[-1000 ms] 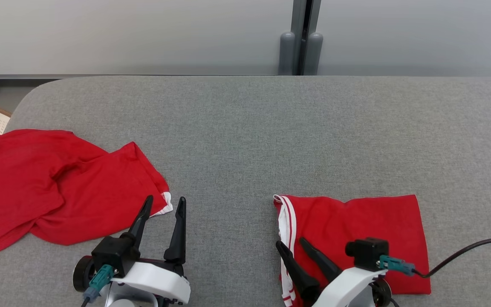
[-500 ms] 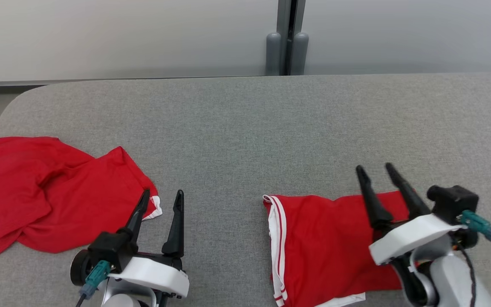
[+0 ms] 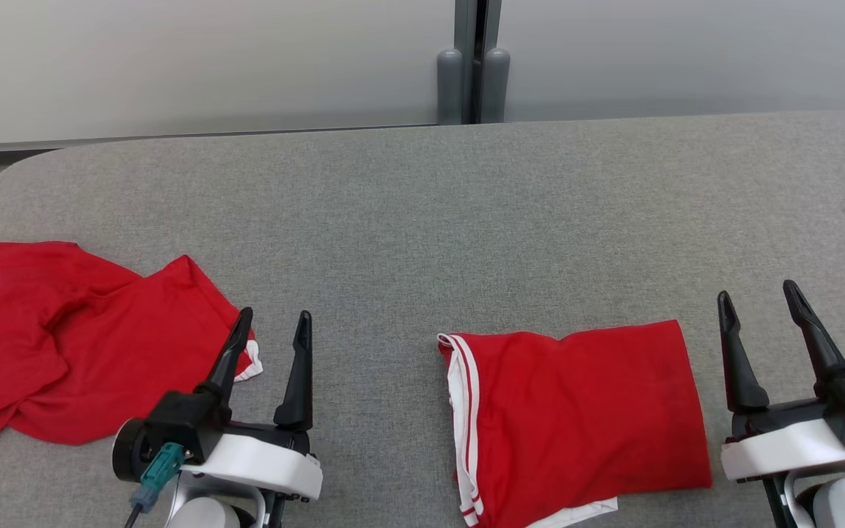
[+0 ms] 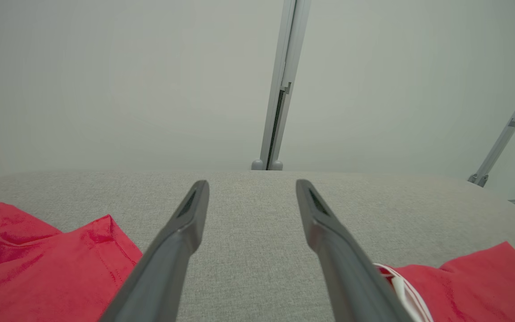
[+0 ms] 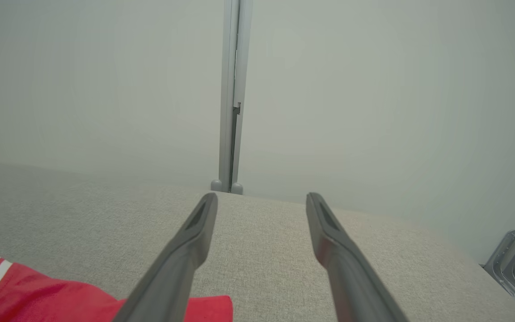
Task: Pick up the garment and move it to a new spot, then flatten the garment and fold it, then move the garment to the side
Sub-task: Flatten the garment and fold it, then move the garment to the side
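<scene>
The right pincer (image 3: 756, 290), a second ago over the folded garment (image 3: 576, 411), now hangs released and empty just beside it, leaving it flat on the desk (image 3: 422, 220), so that piece looks done, while the left pincer (image 3: 276, 314), also released, sits beside the crumpled garment (image 3: 63, 337).

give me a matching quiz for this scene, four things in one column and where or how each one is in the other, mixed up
Things:
1. folded red garment with white stripes
2. crumpled red garment
3. left gripper
4. right gripper

Places or states:
a. open, just right of the folded cloth
b. bunched up at the left end of the grey padded table
c. lying flat between the two grippers
d. open, next to the crumpled cloth

Pairs: 1-c, 2-b, 3-d, 4-a
</scene>
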